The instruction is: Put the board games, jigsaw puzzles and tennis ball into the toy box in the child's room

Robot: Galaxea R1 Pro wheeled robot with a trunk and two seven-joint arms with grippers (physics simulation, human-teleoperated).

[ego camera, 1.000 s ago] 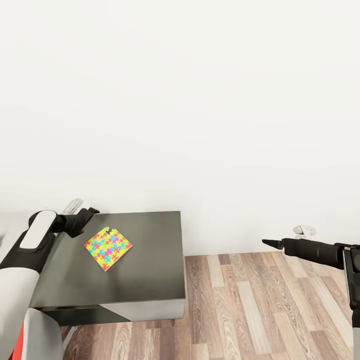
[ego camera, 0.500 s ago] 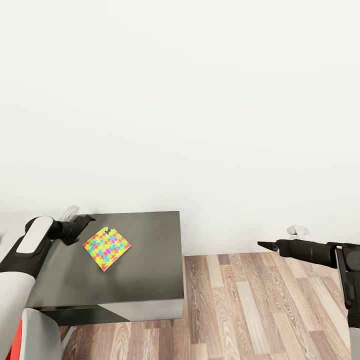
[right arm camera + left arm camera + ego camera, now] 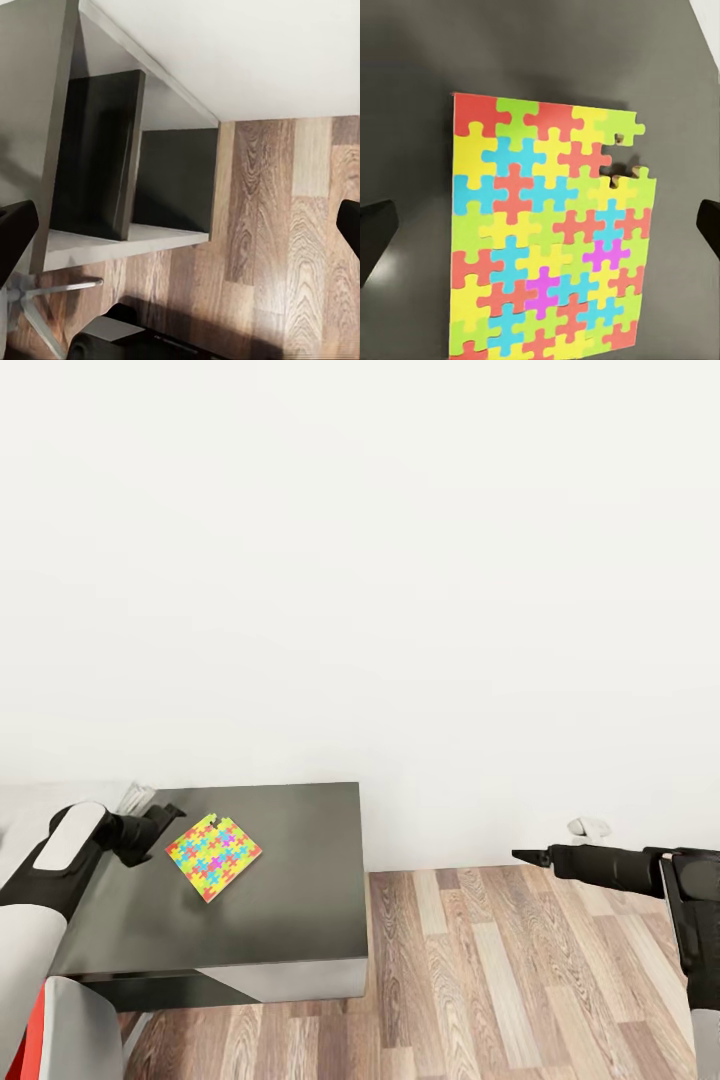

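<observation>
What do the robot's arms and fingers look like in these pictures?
The left arm has white shell panels over black joints, narrowing to a black wrist and black left gripper. The right arm is a slim black tube with a small white piece on top, tapering to the pointed right gripper. In the wrist views the fingers are plain black blocks. No cables or markings show.

Multicoloured interlocking jigsaw puzzle (image 3: pixel 214 856) on dark grey cabinet top (image 3: pixel 290 900)

My left wrist view: jigsaw puzzle (image 3: pixel 547 232) lower edge cropped. Head view: left gripper (image 3: pixel 165 820) finger gap unreadable.
</observation>
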